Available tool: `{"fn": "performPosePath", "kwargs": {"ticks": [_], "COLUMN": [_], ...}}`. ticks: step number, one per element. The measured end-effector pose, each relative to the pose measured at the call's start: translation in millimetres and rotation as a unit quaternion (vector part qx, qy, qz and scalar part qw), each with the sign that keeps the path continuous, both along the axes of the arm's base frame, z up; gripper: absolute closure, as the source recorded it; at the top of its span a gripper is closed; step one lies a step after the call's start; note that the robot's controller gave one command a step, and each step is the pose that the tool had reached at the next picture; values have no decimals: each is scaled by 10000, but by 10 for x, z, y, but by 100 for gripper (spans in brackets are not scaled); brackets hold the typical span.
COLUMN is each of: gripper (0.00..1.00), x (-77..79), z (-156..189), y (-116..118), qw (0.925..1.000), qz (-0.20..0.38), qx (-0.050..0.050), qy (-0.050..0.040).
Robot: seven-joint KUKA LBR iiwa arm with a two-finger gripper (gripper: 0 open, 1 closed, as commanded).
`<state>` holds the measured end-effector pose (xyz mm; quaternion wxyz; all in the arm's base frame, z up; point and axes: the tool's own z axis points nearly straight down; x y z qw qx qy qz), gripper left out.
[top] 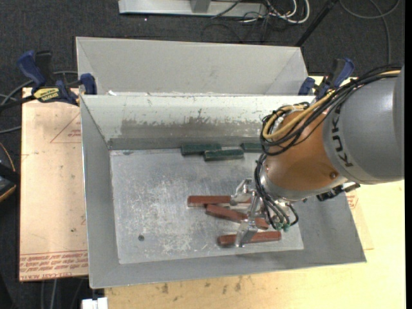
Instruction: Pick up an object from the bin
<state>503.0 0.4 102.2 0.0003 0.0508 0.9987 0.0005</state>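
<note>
My gripper point(245, 214) is low over the bin floor at the front right, open. One fingertip point(243, 190) shows near the far side of a small group of reddish-brown bars, the other point(244, 236) near its front side. A brown bar point(207, 201) lies to the left of the upper finger. A second brown bar point(226, 214) lies slanted between the fingers, apart from both as far as I can tell. A third brown bar point(257, 238) lies along the front, beside the lower finger, partly hidden by the gripper.
Three dark green bars point(194, 150) point(223, 154) point(252, 147) lie in a row against the bin's back wall. The arm's orange wrist cover and cables hang over the right part of the bin. The bin floor to the left is bare metal.
</note>
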Motion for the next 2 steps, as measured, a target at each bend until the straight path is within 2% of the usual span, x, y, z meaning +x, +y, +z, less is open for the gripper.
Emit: {"fn": "performPosePath", "kwargs": {"ticks": [1,2], "gripper": [0,100], "x": [1,-29], "z": [0,-252], "y": [0,-15], "qw": [10000,9901], "qz": [-1,1401], "qx": [0,-1], "qy": [-1,-62]}}
